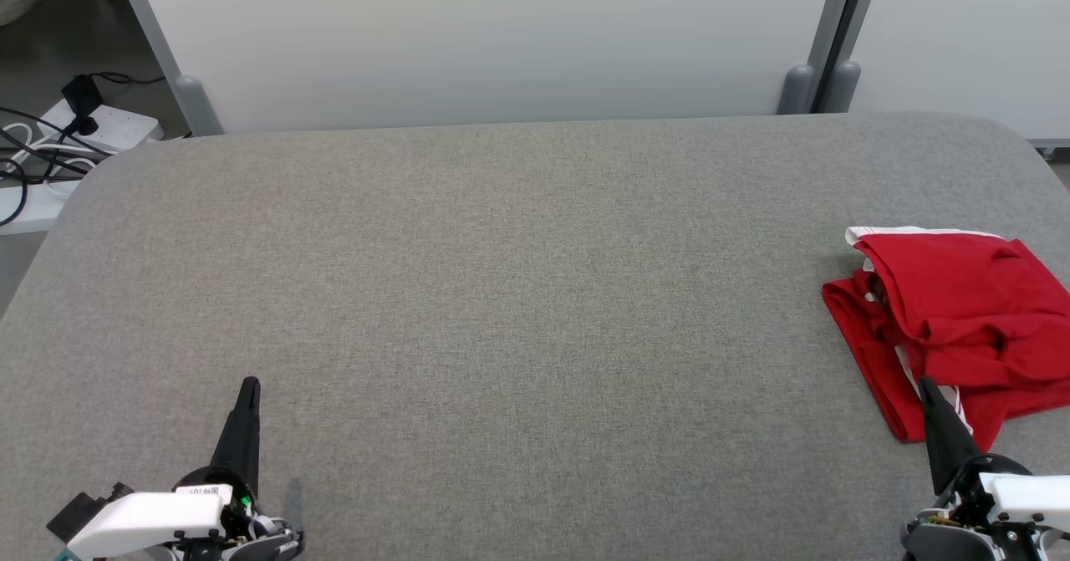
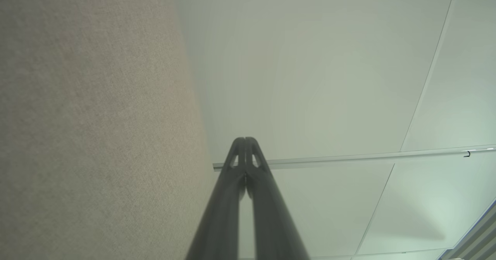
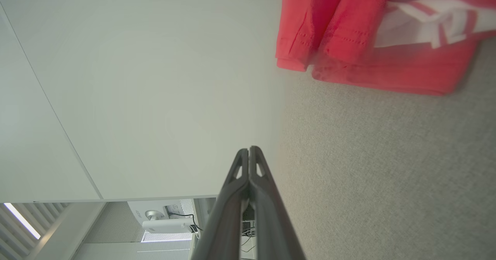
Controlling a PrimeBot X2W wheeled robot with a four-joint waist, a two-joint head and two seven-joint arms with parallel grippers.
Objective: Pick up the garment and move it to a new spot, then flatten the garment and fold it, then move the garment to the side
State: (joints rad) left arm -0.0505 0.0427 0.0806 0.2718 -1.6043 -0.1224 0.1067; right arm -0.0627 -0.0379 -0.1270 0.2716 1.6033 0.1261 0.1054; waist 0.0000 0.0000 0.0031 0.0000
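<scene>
Where the head view begins at its far left, a white power strip (image 1: 109,130) lies on the floor with dark cables (image 1: 33,160) plugged into it; the table's rounded corner cuts off its near part.

Item: table (image 1: 501,293), covered in grey fabric and spanning the width of the view. It bears one article, listed below.

Item: left gripper (image 1: 249,387), at the lower left over bare table. Its two dark fingers are pressed together with nothing between them. The left wrist view shows the same gripper (image 2: 245,140), tips meeting against a pale wall panel. The bottom edge crops its white wrist housing.

Item: white partition panels (image 1: 501,34) behind the table, joined at the right by grey posts (image 1: 823,43).

Item: garment (image 1: 961,318), red with a white striped band (image 1: 903,232). It lies folded in a layered stack near the table's right edge, and the frame crops its right side. In the right wrist view the garment (image 3: 348,27) is blurred, and its hems and band (image 3: 426,23) are only roughly legible.

Item: right gripper (image 1: 926,387), at the lower right, fingers together and holding nothing. From the head its tip overlaps the garment's near edge, so contact cannot be judged there. The right wrist view shows the gripper (image 3: 249,149) with bare table between its tips and the cloth.
</scene>
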